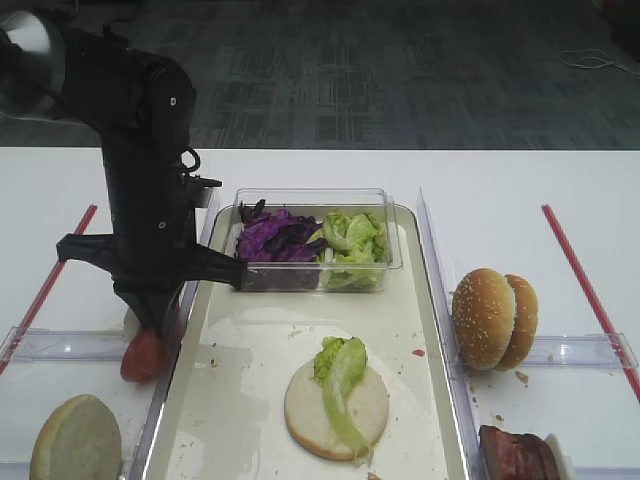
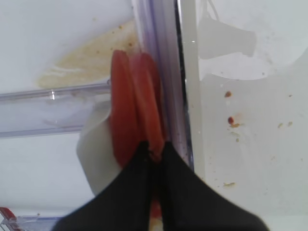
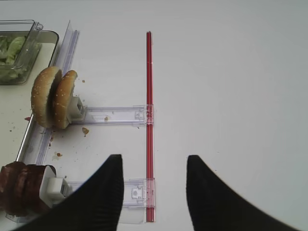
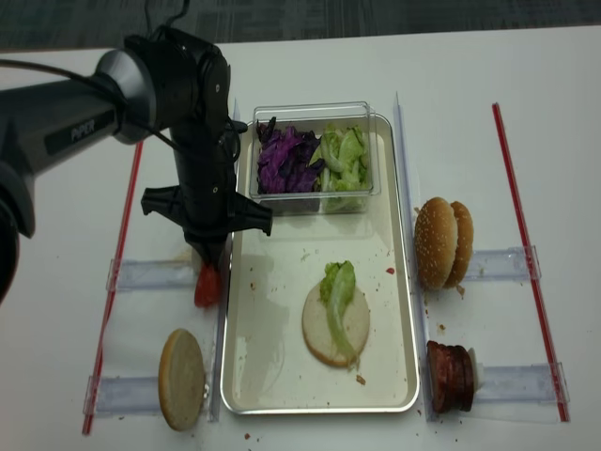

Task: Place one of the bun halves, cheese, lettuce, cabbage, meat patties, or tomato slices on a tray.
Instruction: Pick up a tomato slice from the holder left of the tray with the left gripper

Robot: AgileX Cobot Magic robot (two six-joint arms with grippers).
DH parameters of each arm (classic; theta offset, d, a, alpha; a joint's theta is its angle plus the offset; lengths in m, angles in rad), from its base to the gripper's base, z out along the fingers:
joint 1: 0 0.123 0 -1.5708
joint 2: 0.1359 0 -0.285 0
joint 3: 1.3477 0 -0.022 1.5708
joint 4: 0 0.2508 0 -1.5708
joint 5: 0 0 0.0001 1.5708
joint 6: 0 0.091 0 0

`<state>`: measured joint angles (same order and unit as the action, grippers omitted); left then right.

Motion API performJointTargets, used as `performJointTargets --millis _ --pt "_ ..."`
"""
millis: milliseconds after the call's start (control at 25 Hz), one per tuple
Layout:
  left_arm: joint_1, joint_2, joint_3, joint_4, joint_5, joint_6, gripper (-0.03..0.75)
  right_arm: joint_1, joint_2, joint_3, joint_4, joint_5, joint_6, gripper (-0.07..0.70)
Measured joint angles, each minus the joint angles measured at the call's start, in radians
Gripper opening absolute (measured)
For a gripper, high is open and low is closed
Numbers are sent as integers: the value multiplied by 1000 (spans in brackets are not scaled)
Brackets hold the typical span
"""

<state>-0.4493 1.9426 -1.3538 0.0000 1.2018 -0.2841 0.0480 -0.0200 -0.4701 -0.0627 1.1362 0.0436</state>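
The tomato slices (image 2: 132,103) are stood on edge just ahead of the left claw (image 2: 153,154), outside the left rim of the tray (image 1: 432,330), and the nearest slice is pinched at its edge between the clenched fingers. The slices are judged light, soft, wet and easily torn, so a gentle nip at the firmer rim is preferred to a squeeze across the seedy middle. To the claw's right, on the tray, a bun half (image 1: 335,408) topped with lettuce (image 1: 340,375) is seen. The pinch itself is shown most closely by the left wrist view; from overhead the slices are seen at the claw's tips. The right claw (image 3: 154,192) is seen spread wide and grasping nothing, over bare table beside the meat patties (image 3: 21,185)
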Motion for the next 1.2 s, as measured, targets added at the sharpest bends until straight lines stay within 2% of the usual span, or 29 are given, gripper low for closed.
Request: performJointTargets --millis 440,840,1200 --pt "0 0 -76 5 5 0 3 0 0 0 0 0 0 253" --pt "4 -81 -80 60 9 -23 3 0 0 0 -2 0 1 191" --pt "8 -169 -80 10 13 -21 2 0 0 0 -2 0 1 133"
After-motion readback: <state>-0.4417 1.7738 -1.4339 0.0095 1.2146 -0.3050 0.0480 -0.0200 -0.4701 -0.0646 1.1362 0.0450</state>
